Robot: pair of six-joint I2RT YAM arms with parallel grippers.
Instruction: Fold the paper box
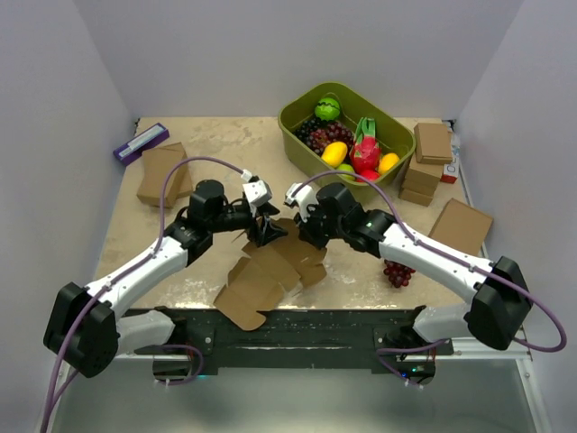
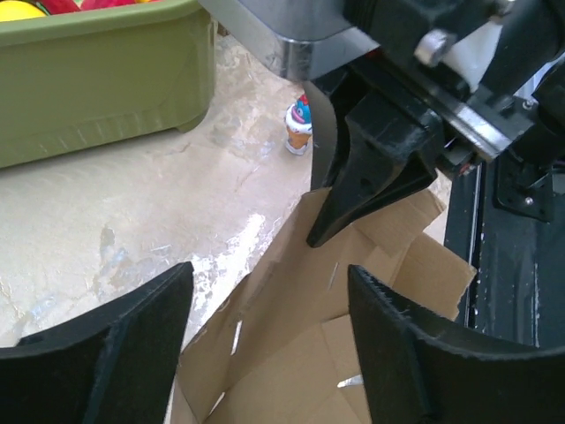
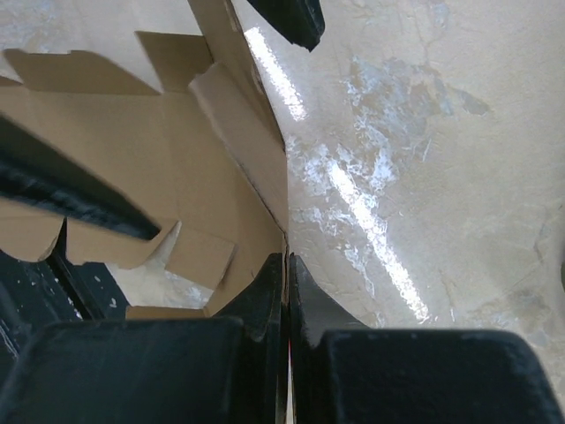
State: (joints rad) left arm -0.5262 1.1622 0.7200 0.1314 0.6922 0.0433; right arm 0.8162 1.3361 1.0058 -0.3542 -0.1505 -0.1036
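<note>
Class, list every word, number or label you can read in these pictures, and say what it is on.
Nothing readable.
On the purple box: pale strip, too small to read.
On the small cup: coloured print, too blurred.
On the paper box: no print.

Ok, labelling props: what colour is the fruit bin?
Olive green; the bin shows best from the top camera.

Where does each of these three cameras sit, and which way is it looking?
Top external: above and behind the arms, looking down at the table; both arms show.
Left wrist: on the left arm, looking past the open left gripper at the paper box.
Right wrist: on the right arm, looking down the right gripper, shut on the box's raised flap.
Shared: both wrist views show the paper box and the other gripper.
</note>
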